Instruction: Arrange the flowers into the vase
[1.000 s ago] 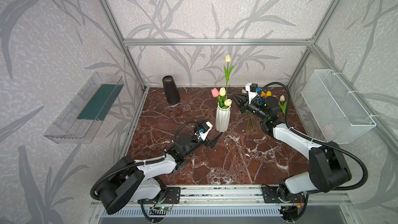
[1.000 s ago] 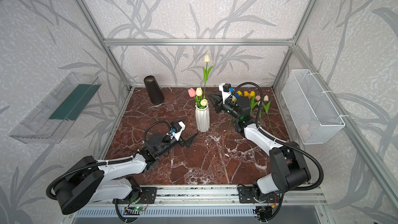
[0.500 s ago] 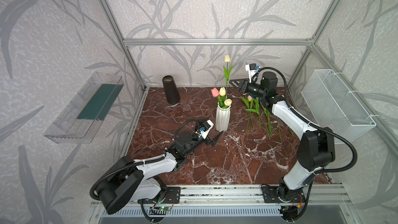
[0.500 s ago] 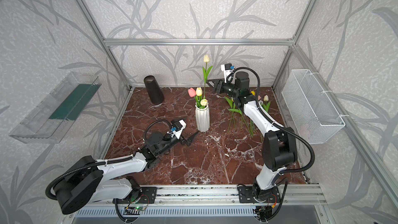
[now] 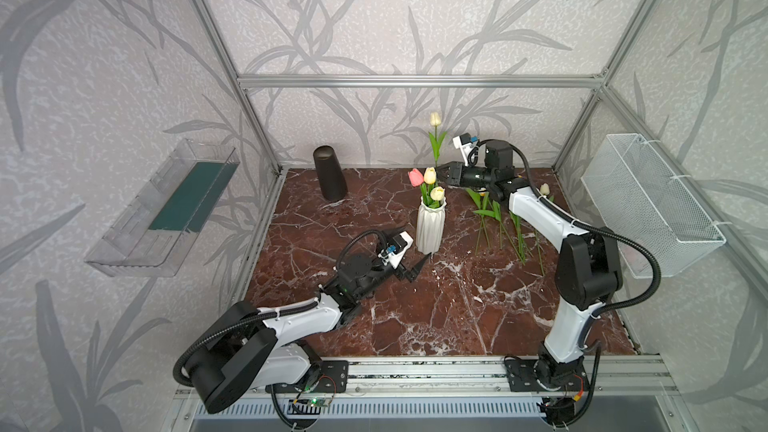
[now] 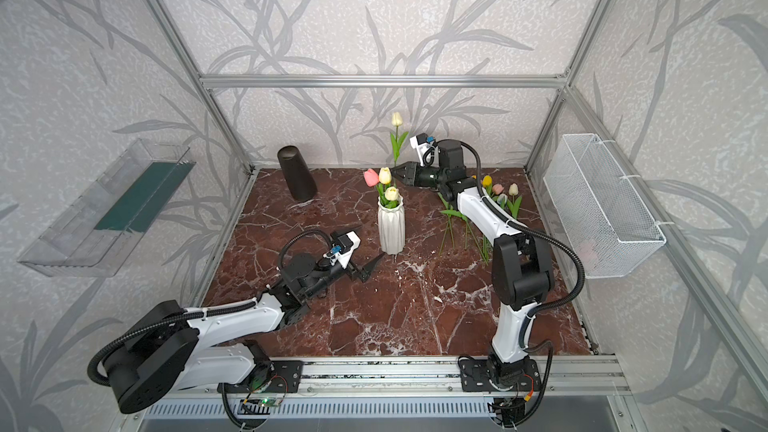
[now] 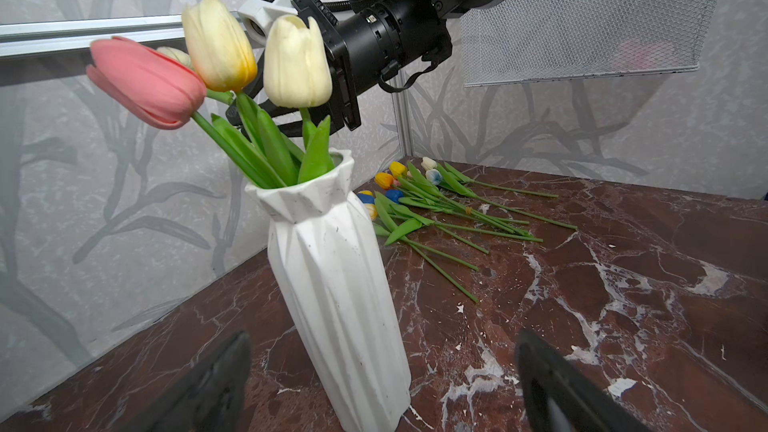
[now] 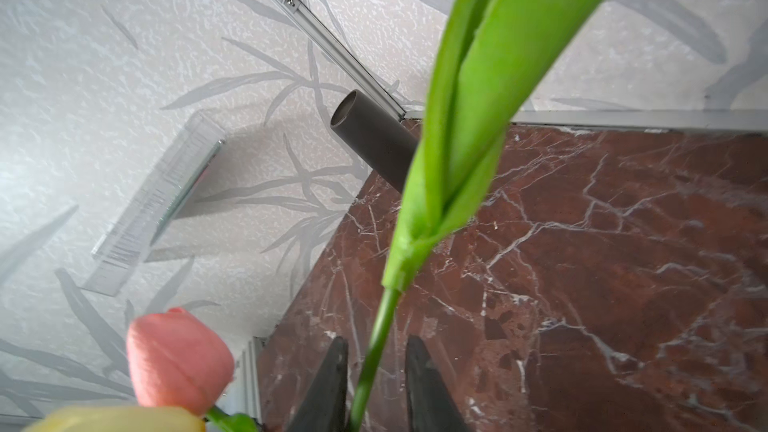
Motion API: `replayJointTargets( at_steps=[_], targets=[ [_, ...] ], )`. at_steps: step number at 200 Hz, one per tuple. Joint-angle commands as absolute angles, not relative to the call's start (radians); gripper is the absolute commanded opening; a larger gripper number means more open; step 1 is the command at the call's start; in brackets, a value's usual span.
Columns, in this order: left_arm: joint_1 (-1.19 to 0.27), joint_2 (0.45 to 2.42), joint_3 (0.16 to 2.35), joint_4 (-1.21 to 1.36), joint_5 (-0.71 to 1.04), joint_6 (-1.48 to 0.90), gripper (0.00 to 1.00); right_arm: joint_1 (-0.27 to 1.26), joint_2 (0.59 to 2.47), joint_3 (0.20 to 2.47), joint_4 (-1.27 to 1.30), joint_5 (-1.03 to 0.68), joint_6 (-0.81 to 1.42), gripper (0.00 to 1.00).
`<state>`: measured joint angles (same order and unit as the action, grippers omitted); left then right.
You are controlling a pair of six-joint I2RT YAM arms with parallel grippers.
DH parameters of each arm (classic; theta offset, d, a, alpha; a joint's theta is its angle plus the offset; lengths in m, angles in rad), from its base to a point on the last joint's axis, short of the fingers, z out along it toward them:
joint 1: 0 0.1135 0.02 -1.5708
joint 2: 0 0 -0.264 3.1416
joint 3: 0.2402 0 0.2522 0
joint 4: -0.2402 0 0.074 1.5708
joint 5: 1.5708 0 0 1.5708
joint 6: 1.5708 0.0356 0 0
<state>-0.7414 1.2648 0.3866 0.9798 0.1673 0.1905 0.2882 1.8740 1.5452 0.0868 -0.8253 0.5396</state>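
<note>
A white faceted vase (image 5: 431, 226) (image 6: 391, 226) (image 7: 332, 284) holds pink, yellow-cream and cream flowers (image 7: 216, 47). A taller cream tulip (image 5: 435, 119) (image 6: 397, 119) stands upright above and behind them. My right gripper (image 5: 442, 171) (image 6: 397, 170) (image 8: 377, 340) has that tulip's stem (image 8: 376, 351) between its narrowly parted fingers. A slim gap shows on one side of the stem, and a pinch does not show. My left gripper (image 5: 413, 248) (image 6: 372, 241) (image 7: 384, 338) is held above the table and wide open, with the vase just ahead of it. Several loose flowers (image 5: 498, 218) (image 6: 469, 222) (image 7: 436, 205) lie on the marble at the right.
A dark cylinder (image 5: 329, 178) (image 6: 297, 178) (image 8: 374, 139) stands at the back left. A white wire basket (image 5: 648, 205) hangs on the right wall. A clear shelf (image 5: 166, 209) hangs on the left wall. Aluminium frame posts stand at the corners.
My right gripper moved down from beside the vase's flower heads, opened wider, then narrowed around the tall tulip's stem. The tulip, the vase and the left arm stayed put.
</note>
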Motion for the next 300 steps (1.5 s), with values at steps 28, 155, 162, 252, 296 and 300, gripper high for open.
replayJointTargets(
  at_steps=[28, 155, 162, 252, 296, 300],
  targets=[
    [-0.745, 1.257, 0.381, 1.005, 0.163, 0.213, 0.99, 0.299, 1.851, 1.558, 0.114, -0.834, 0.522, 0.04],
    [-0.744, 1.272, 0.382, 1.008, 0.175, 0.215, 0.99, 0.324, 1.612, 1.103, 0.758, -0.811, 0.454, 0.0],
    [-0.745, 1.273, 0.383, 1.011, 0.177, 0.212, 0.99, 0.323, 1.608, 1.086, 0.799, -0.811, 0.45, 0.0],
    [-0.745, 1.252, 0.387, 0.986, 0.184, 0.207, 0.99, 0.325, 1.715, 0.966, 1.351, -0.835, 0.612, 0.0],
    [-0.744, 1.26, 0.394, 0.977, 0.186, 0.21, 0.99, 0.333, 1.763, 0.908, 1.393, -0.805, 0.542, 0.0],
    [-0.744, 1.262, 0.396, 0.978, 0.187, 0.21, 0.99, 0.334, 1.771, 0.907, 1.402, -0.807, 0.546, 0.0]
  ],
)
